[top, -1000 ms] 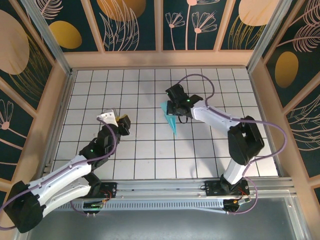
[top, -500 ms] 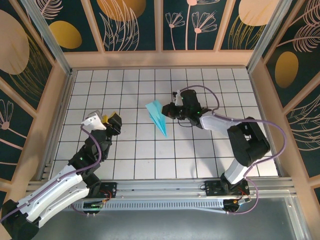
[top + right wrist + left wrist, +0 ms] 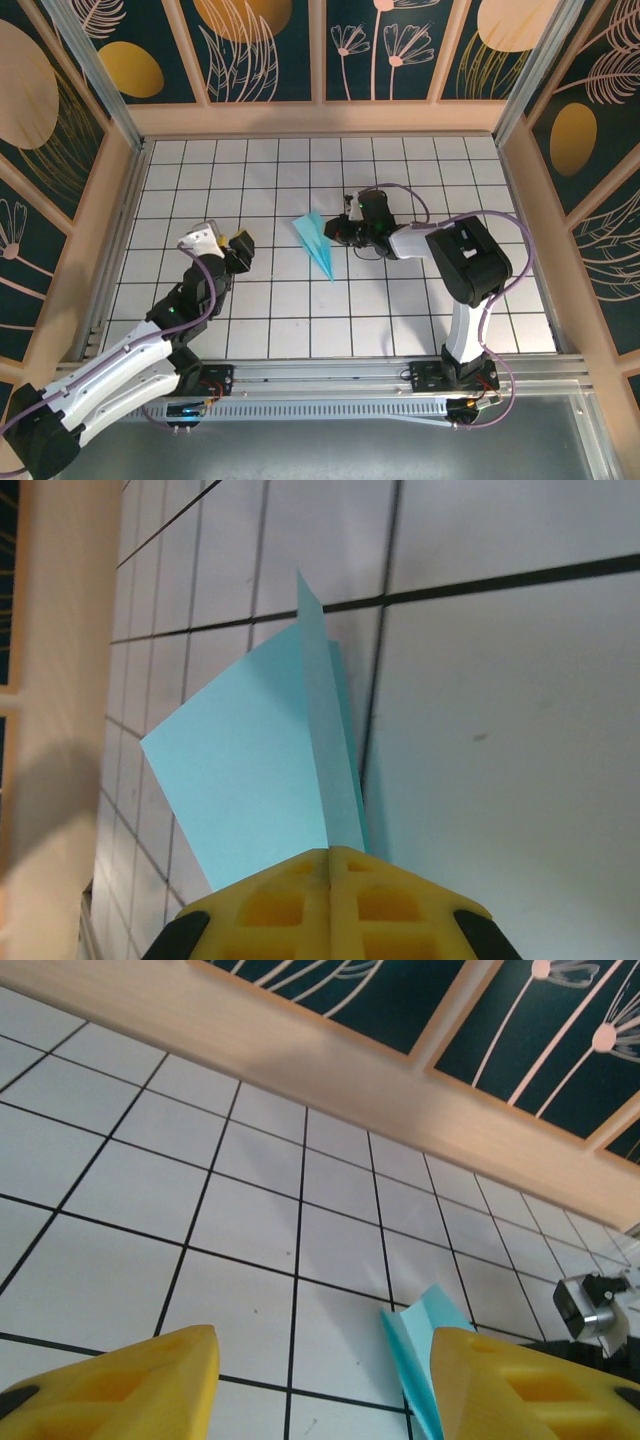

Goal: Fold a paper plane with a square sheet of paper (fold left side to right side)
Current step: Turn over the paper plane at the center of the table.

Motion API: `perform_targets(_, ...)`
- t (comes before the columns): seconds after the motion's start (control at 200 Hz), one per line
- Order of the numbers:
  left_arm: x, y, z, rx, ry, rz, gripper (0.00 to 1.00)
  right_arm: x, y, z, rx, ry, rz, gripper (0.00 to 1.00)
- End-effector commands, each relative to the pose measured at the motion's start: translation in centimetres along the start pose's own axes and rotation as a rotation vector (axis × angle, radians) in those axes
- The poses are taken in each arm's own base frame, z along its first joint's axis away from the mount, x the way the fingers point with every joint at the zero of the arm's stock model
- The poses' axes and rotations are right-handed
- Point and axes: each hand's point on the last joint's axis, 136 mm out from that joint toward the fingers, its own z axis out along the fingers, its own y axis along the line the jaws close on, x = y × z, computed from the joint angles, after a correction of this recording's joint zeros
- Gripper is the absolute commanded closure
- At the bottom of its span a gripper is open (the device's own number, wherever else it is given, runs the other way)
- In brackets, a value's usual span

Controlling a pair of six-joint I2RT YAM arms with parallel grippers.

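The right gripper (image 3: 347,230), fingers pressed together on the paper plane (image 3: 315,242), has swung it left to mid-table, with its point towards the near side. The left gripper (image 3: 222,243) has spread wider, empty, well apart on the left. Folding looks finished, and I'd guess a set-down or hand-over comes next.

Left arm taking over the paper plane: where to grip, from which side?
Probably the wide tail end of the paper plane, approached from its left, where the open left pincer faces it. The right pincer is shut on its right side, and the nose tapers too thin.
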Motion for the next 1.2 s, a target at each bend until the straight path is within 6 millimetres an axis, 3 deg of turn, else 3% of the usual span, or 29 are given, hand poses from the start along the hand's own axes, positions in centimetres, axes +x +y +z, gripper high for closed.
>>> perform_targets(0.0,-1.0,-1.5,0.3,0.036,0.003,0.014,0.42,-0.7,-1.9,-0.3,0.054,-0.031,-0.003,1.00)
perform_targets(0.18,-0.6,-2.3,1.0,0.051,0.023,0.021,0.42,-0.8,-2.3,-0.7,0.077,-0.033,-0.014,1.00)
perform_targets(0.39,-0.1,-2.8,1.5,0.062,0.045,0.018,0.42,-0.4,-4.7,-0.8,0.174,-0.024,-0.004,0.98)
perform_targets(0.606,0.1,-3.0,1.7,0.061,0.055,0.022,0.41,-0.7,-4.0,-1.1,0.156,-0.033,-0.018,0.95)
perform_targets(0.926,0.6,-3.0,2.2,0.058,0.067,0.029,0.36,-1.1,-3.6,-1.9,0.194,-0.044,-0.052,0.78)
perform_targets(1.191,-0.2,-2.7,1.9,0.042,0.036,0.015,0.26,-2.0,-3.3,-3.9,0.314,-0.061,-0.122,0.61)
